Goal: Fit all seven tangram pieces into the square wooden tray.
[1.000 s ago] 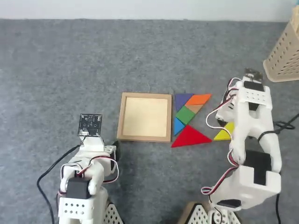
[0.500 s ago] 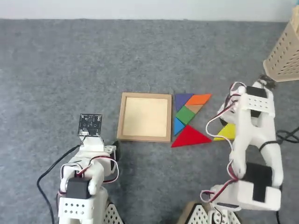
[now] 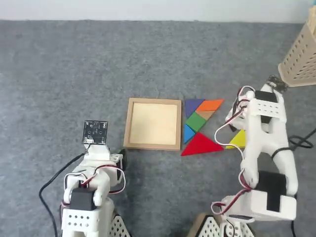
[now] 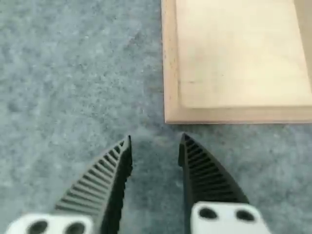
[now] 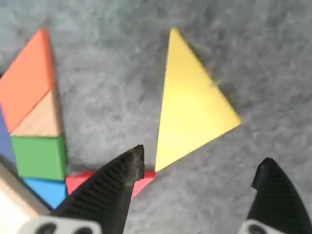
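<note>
Left arm [image 3: 91, 180] sat folded back by its base; right arm [image 3: 264, 143] stood stretched forward.
The left pincer [image 4: 156, 141] hung low and pointed ahead, its jaws parted by a narrow gap. The right pincer [image 5: 202, 156] faced steeply down, its jaws spread wide, far more than the left's.

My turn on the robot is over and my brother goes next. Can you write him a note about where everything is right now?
Left gripper: fingers open, holding nothing, over the carpet by a corner of the wooden tray.
Right gripper: fingers open wide, holding nothing, above the yellow triangle.
Other six pieces: packed together on the carpet beside the tray, between it and the yellow triangle.
Done: no piece is in the tray yet.
Left: all seven pieces to fit; the yellow triangle looks like the likely first pick.
</note>
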You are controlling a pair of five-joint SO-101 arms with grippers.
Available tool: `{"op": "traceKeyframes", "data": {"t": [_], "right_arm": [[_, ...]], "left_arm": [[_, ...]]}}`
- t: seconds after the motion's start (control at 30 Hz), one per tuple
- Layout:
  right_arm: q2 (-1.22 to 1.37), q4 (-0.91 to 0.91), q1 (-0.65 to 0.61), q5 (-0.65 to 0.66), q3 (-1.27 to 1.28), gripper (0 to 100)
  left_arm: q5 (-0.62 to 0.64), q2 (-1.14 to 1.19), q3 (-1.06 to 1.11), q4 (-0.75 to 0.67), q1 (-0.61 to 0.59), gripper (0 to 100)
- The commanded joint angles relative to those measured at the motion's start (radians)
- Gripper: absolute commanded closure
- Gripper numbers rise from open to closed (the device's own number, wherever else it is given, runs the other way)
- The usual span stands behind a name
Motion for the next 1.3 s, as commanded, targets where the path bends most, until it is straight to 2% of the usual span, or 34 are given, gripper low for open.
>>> {"op": "traceKeyframes", "data": {"t": [0.0,0.53,0.7,0.8,1.27], "right_arm": [[0.007,-0.022,0.042,0.021,-0.066,64.4],[0.216,-0.062,0.051,0.025,-0.173,64.4],[0.237,-0.070,0.050,0.035,-0.178,64.4],[0.239,-0.070,0.050,0.098,-0.178,64.4],[0.309,-0.099,0.050,0.106,-0.178,64.4]], "left_arm": [[0.008,-0.020,-0.002,-0.006,-0.006,85],[0.008,-0.020,-0.002,-0.006,-0.006,85],[0.008,-0.020,-0.002,-0.006,-0.006,85],[0.008,-0.020,-0.002,-0.006,-0.006,85],[0.008,-0.020,-0.002,-0.006,-0.006,85]]}}
